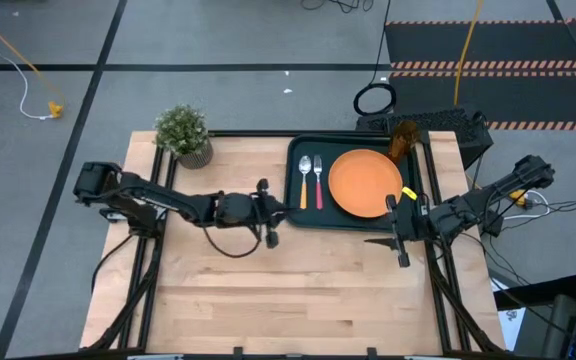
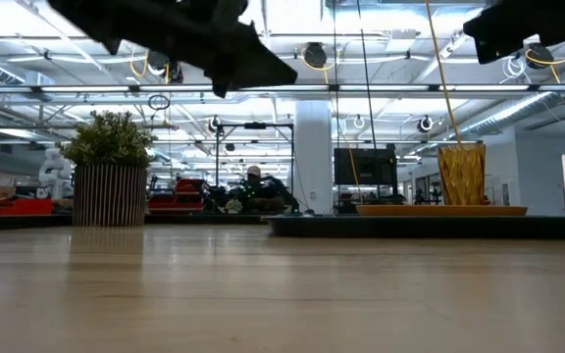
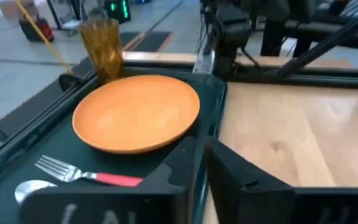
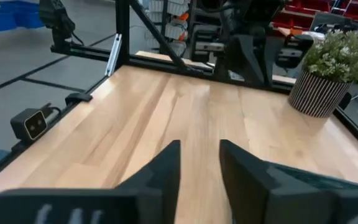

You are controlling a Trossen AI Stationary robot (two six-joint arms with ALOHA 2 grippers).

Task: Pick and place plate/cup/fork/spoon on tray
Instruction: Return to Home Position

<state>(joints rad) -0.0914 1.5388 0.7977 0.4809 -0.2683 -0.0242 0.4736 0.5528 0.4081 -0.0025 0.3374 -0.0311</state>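
Observation:
The dark green tray (image 1: pixel 293 205) lies at the table's far right. On it rest the orange plate (image 1: pixel 365 183), the orange-handled spoon (image 1: pixel 305 180) and the red-handled fork (image 1: pixel 319 184), side by side left of the plate. The amber cup (image 1: pixel 403 140) stands upright at the tray's far right corner. My left gripper (image 1: pixel 280 212) hovers at the tray's left rim, its fingers (image 3: pixel 241 177) a narrow gap apart with nothing between them. My right gripper (image 1: pixel 376 238) hangs open above the table just off the tray's near right corner, holding nothing.
A potted green plant (image 1: pixel 184 133) stands at the table's far left corner. Bare wood stretches across the near half of the table (image 1: pixel 288 300). A dark frame rail (image 1: pixel 430 190) runs along the table's right side, close to the tray and my right arm.

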